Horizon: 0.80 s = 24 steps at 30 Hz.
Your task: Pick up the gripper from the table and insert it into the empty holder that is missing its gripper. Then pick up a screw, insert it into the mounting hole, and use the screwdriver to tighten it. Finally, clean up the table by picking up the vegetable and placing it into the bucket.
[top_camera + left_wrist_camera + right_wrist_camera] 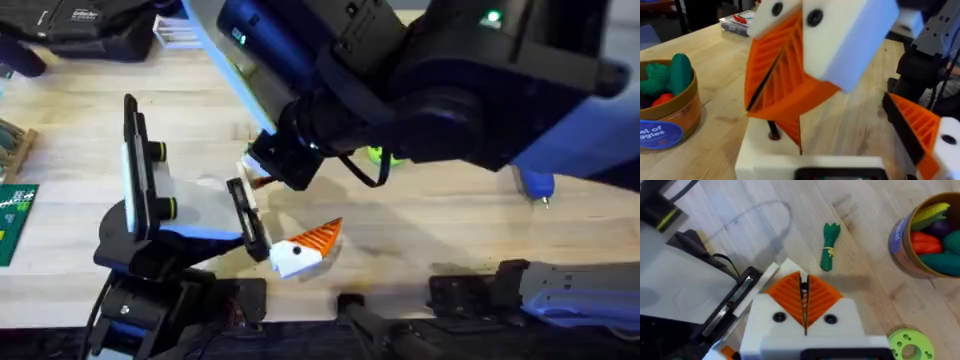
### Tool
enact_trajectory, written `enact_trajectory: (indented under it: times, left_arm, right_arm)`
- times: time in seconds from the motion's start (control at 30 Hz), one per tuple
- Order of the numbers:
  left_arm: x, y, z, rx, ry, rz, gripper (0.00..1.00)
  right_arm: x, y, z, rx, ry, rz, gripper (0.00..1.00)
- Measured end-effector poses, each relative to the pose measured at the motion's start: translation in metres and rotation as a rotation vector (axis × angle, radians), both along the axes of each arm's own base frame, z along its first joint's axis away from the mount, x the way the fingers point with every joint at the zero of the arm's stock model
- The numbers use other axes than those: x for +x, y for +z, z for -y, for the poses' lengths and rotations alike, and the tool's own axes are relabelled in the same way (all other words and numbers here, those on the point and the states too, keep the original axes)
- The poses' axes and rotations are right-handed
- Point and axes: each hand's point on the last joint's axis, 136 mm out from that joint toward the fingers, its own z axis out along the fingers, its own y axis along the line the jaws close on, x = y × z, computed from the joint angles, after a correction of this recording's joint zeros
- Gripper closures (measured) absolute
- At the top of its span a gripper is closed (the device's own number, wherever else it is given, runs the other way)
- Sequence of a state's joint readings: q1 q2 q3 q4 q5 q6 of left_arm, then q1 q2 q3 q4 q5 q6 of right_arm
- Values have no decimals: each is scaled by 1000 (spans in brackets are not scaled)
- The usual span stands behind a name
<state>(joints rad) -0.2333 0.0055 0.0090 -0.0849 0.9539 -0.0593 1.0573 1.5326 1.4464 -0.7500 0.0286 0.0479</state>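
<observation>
2 pincers show on the tabletop (420,225). The right pincer (804,311) has its orange pads pressed together with a small dark screw between them, hovering near the green vegetable (829,246), which lies flat on the wood beside the bucket (912,255) of toy food. The left pincer (300,250) sits low at the near middle; it is spread. The blue screwdriver (535,184) lies far right.

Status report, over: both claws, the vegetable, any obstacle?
Left claw open; right claw shut, close to it. Vegetable lies on table, outside bucket. Nothing covers it.
</observation>
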Motion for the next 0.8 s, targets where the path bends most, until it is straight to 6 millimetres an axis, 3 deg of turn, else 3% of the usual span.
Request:
enact_trajectory:
  times: [0.37,0.8]
  left_arm:
    - [0,0,0,0,0,0,14]
    - [1,0,-1,-2,9,-9,14]
  right_arm:
    - [-12,-4,1,-5,34,-56,996]
    - [-9,-9,-4,-5,34,-59,996]
